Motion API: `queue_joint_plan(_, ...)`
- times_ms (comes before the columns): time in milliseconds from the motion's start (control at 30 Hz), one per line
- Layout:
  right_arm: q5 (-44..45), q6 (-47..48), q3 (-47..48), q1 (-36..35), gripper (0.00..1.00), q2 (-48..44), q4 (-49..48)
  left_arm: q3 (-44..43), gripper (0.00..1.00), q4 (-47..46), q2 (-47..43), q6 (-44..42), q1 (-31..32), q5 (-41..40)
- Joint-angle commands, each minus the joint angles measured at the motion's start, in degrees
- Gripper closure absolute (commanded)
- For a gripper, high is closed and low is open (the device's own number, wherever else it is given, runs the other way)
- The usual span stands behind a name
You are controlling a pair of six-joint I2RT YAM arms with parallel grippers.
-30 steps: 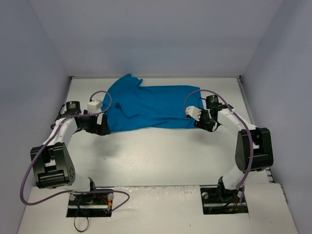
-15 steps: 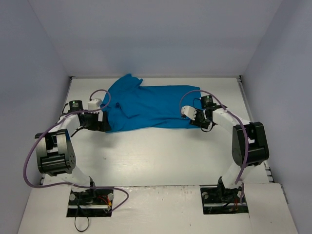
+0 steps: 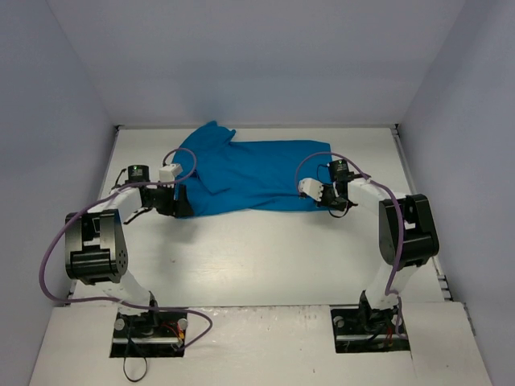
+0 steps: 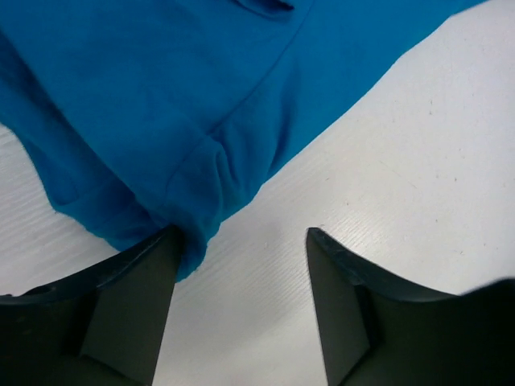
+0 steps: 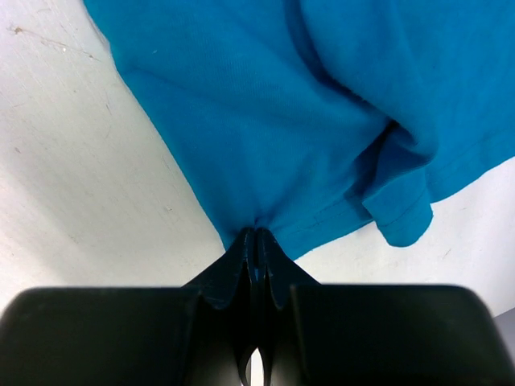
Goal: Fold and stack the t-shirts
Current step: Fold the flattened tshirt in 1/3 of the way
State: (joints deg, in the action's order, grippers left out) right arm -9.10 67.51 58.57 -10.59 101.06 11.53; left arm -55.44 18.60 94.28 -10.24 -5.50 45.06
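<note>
The teal-blue t-shirt (image 3: pixel 249 173) lies spread across the far half of the white table, with one sleeve bunched at its back left. My left gripper (image 3: pixel 183 203) sits low at the shirt's near left corner. In the left wrist view it (image 4: pixel 241 235) is open. The shirt's corner (image 4: pixel 177 96) touches the inside of the left finger (image 4: pixel 129 305), and bare table fills the rest of the gap. My right gripper (image 3: pixel 312 193) is at the near right edge of the shirt. In the right wrist view it (image 5: pixel 256 233) is shut on the puckered hem of the t-shirt (image 5: pixel 282 104).
The white table (image 3: pixel 265 249) is enclosed by pale walls at the back and on both sides. Purple cables (image 3: pixel 48 265) loop from each arm. Both arm bases stand at the near edge, and a folded bit of the hem (image 5: pixel 402 217) lies right of the pinch.
The right gripper has closed on the shirt's hem and shifted slightly left. The left arm has slid right to the shirt's corner, and its jaws have narrowed.
</note>
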Motion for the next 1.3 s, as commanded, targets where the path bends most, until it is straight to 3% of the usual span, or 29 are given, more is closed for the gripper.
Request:
queue_joint_plan(0,1.55,0.01,0.92,-0.13,1.00,-0.70,-0.19,-0.71,0.44,-1.82,0.98,0.65,0.25,0.76)
queue_joint_plan(167,2.56,1.62,-1.02,0.03,1.00,-2.56,-0.02,-1.31,0.64,-0.97,0.59,0.68,0.15,-1.04)
queue_joint_plan(300,3.78,3.41,-3.35,0.52,1.00,-4.85,0.30,-2.72,0.92,2.88,-0.63,-1.35,-1.25,-4.21)
queue_joint_plan(367,4.51,4.35,-4.89,1.32,1.00,-6.00,0.36,-3.76,0.98,4.40,-1.80,-2.40,-3.29,-6.59)
queue_joint_plan(800,4.88,7.59,-8.07,4.96,1.00,-10.75,3.85,-7.84,1.00,10.16,-4.65,-9.14,-11.86,-11.13)
queue_joint_plan(933,4.45,9.03,-8.29,4.79,1.00,-12.09,7.24,-9.85,1.00,18.10,-2.00,-15.20,-11.21,-2.89)
queue_joint_plan(1033,4.49,10.43,-9.01,4.05,1.00,-14.26,9.70,-8.77,0.98,21.08,-2.65,-18.90,-10.08,-1.64)
queue_joint_plan(1100,5.68,11.37,-9.84,3.28,0.93,-16.26,11.34,-7.94,0.87,22.74,-4.06,-23.03,-8.72,-2.15)
queue_joint_plan(1167,6.84,11.80,-10.72,1.92,0.78,-17.76,12.96,-7.43,0.67,26.11,-4.98,-27.36,-7.04,-1.99)
queue_joint_plan(1233,6.56,12.03,-9.97,1.10,0.49,-20.25,17.07,-7.23,0.45,28.92,-6.02,-30.51,-6.37,-1.21)
queue_joint_plan(1267,5.47,11.98,-8.82,1.16,0.43,-21.47,18.42,-7.17,0.36,29.80,-6.77,-31.85,-6.37,-1.20)
